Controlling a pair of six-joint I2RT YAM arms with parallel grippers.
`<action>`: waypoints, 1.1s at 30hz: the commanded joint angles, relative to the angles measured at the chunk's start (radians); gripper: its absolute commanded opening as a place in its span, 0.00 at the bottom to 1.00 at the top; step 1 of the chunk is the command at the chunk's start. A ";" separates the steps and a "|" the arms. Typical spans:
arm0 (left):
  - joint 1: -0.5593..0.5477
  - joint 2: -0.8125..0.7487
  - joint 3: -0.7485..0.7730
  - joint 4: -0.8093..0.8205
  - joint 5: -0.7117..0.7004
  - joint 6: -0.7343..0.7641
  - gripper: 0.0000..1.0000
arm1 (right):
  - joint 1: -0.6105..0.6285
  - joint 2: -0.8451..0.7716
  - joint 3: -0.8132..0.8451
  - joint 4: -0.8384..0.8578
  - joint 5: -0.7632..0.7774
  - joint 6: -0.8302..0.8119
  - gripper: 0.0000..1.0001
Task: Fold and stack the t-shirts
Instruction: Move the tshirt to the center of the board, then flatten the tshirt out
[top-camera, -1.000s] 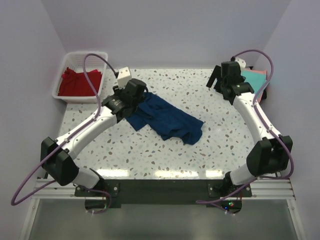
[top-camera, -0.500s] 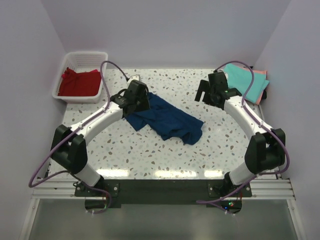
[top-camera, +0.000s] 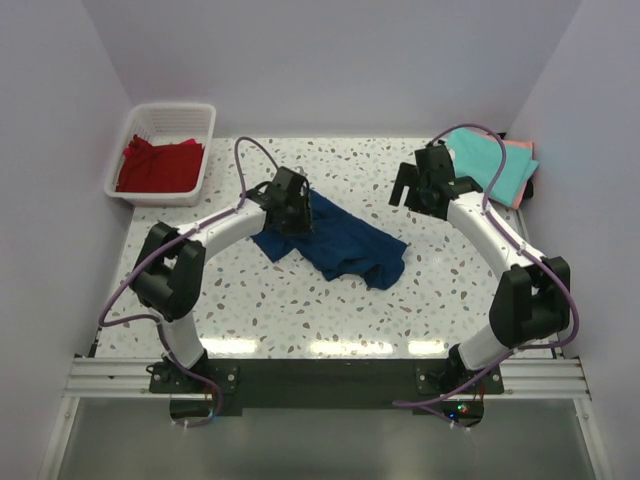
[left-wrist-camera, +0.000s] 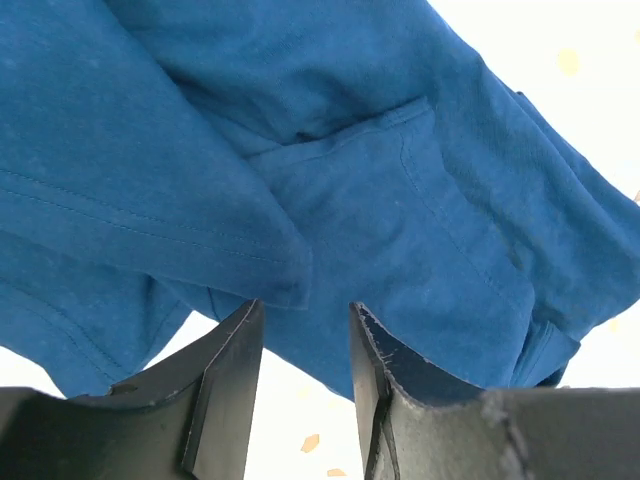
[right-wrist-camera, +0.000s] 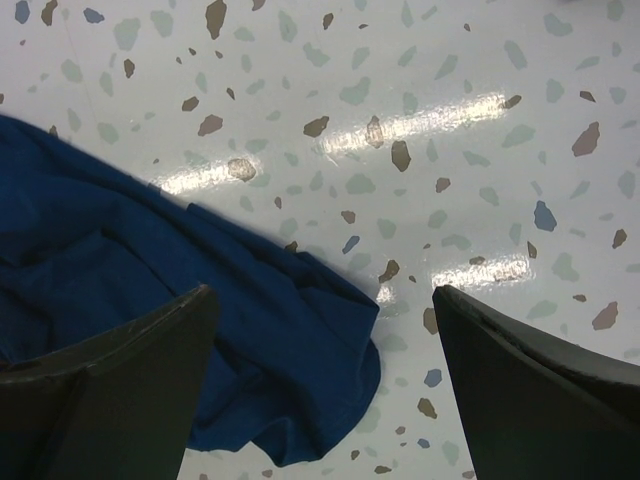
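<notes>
Left wrist: gripper (left-wrist-camera: 305, 308) at navy t-shirt (left-wrist-camera: 420, 200)

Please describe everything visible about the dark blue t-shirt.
The dark blue t-shirt is soft knit cloth with stitched hems, lying crumpled on the table, stretched diagonally from far left to near right. No print shows. The left gripper sits at its far-left end, jaws apart at a folded edge.

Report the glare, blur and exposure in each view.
Top external: sharp, even light, glare strips across the table. Left wrist: navy t-shirt clear, table behind it blown out white. Right wrist: glare streaks on the table, right claw dark, nearly silhouetted.
</notes>
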 joint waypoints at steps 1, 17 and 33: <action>0.003 0.005 0.041 0.038 0.046 0.008 0.45 | 0.003 -0.031 -0.013 -0.016 0.019 0.005 0.93; 0.002 0.089 0.095 -0.057 -0.030 -0.012 0.50 | 0.005 -0.054 -0.027 -0.032 0.045 0.010 0.93; -0.003 0.124 0.101 -0.089 -0.046 0.008 0.52 | 0.005 -0.076 -0.045 -0.024 0.055 0.022 0.93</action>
